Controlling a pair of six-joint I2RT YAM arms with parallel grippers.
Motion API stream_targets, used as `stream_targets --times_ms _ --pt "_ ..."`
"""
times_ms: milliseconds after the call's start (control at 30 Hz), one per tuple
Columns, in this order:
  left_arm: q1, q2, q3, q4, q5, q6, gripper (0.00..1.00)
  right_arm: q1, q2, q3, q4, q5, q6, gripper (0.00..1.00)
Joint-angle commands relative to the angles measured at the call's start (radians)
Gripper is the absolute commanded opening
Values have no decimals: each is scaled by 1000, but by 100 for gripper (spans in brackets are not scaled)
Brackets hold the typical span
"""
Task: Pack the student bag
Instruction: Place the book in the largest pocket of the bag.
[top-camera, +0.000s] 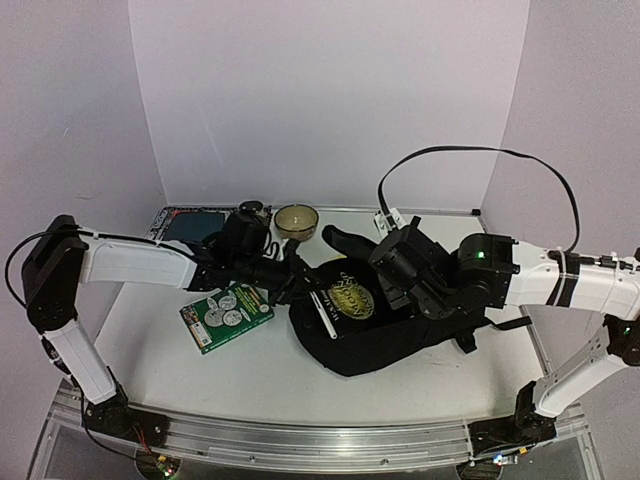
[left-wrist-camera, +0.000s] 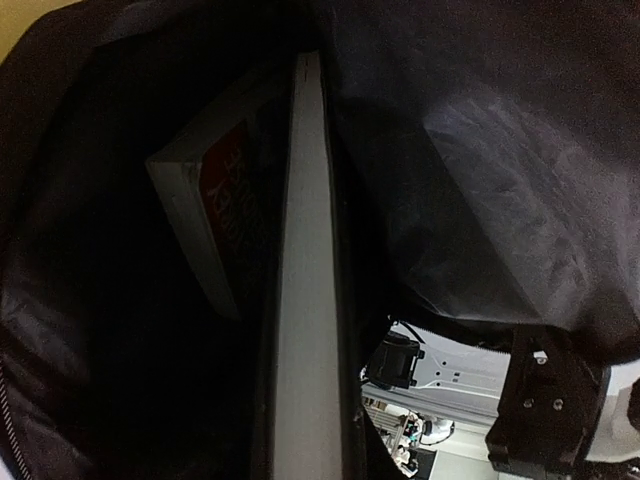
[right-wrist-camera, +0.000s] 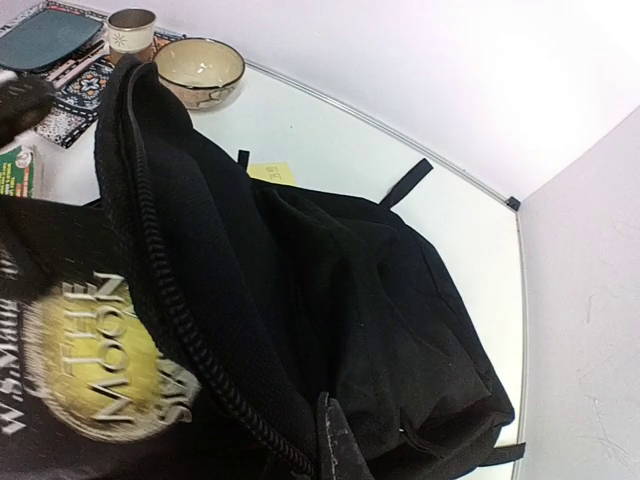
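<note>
The black student bag (top-camera: 420, 335) lies mid-table with its mouth toward the left and its flap lifted. My right gripper (top-camera: 388, 268) is shut on the zip edge of the bag (right-wrist-camera: 330, 300); one dark finger (right-wrist-camera: 342, 445) shows against the fabric. My left gripper (top-camera: 292, 282) is at the bag mouth, shut on a black book with a gold disc (top-camera: 350, 297), which is partly inside. The left wrist view looks into the bag (left-wrist-camera: 480, 170): the held book's pale page edge (left-wrist-camera: 305, 300) runs up the middle, and a red-covered book (left-wrist-camera: 215, 225) lies inside. The left fingers themselves are hidden.
A green book with coin pictures (top-camera: 227, 316) lies left of the bag. A cream bowl (top-camera: 296, 221), a dark cup (top-camera: 250, 211) and a patterned tray (top-camera: 190, 226) stand at the back. A yellow note (right-wrist-camera: 272, 172) lies behind the bag.
</note>
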Motion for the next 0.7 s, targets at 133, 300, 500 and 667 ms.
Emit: stream_targets --times_ms 133,300,500,667 --pt "-64 145 213 194 -74 -22 0 5 -26 10 103 -12 -16 0" --pt "-86 237 282 207 -156 -50 0 4 -20 8 114 -37 -16 0" --pt "-115 326 346 215 -226 -72 1 3 -24 -1 121 -47 -19 0" --pt "-137 383 362 213 -243 -60 10 4 -24 0 124 -44 -27 0"
